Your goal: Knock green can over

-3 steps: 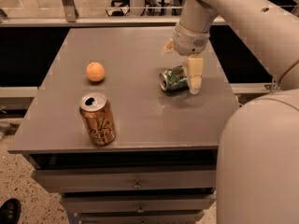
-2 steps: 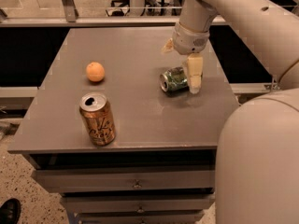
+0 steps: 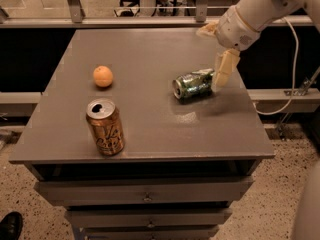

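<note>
The green can [image 3: 193, 84] lies on its side on the grey table [image 3: 150, 129], right of centre, with its silver top facing left. My gripper [image 3: 212, 58] hangs just right of and above the can, and it is open and empty. One cream finger [image 3: 223, 69] points down next to the can's base end. The other finger [image 3: 207, 30] sits further back.
A gold-brown can [image 3: 105, 126] with cursive lettering stands upright near the front left. An orange ball [image 3: 103, 76] rests left of centre. The table's right edge is close to the green can. Drawers sit below the tabletop.
My arm has drawn back to the right and a little up. The green can lay on its side before and has shifted only slightly.
</note>
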